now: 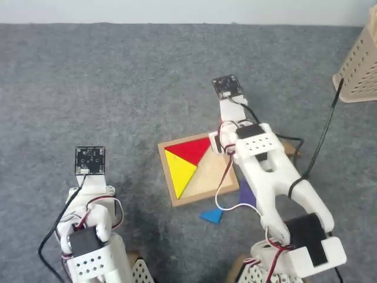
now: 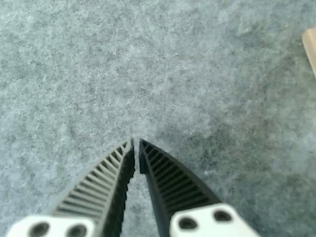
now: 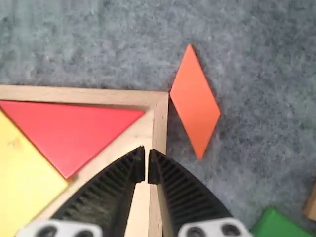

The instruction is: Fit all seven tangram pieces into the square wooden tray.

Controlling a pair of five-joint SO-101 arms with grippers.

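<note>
right claw (image 3: 146,150) pressed together, empty, over tray (image 3: 159,113); thin, light, stiff orange piece (image 3: 195,101) likely wants pinching across its narrow width.

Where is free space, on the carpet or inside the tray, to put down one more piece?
Free: the wide carpet beyond the tray, and between it and the left arm; also bare wood inside the tray beside the yellow triangle and red triangle. Crowded: the tray's right and near sides, with the right end effector, orange piece, purple piece, blue triangle.
</note>
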